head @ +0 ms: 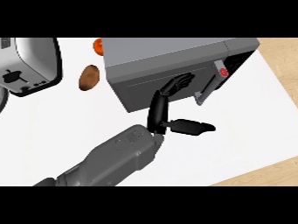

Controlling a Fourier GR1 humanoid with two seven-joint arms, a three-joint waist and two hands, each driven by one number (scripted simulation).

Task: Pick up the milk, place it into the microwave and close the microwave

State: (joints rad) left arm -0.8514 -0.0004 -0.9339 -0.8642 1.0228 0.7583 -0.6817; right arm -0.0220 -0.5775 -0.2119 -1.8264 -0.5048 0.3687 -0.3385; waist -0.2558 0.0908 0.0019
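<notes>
Head view: my left hand (166, 101) reaches up from the lower edge, fingers (179, 82) straight and flat against the closed door of the grey microwave (170, 57), thumb (193, 127) out to the side, grasping nothing. I cannot see the milk anywhere. Left of the microwave lie a brown potato (89, 78) and a silver toaster (25, 63) on the white counter (241, 127).

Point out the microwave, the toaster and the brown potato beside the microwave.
microwave (170, 50): head view, on its grey top panel.
toaster (32, 54): head view, on its silver side near the slots.
potato (89, 78): head view, on the middle of its brown skin.
</notes>
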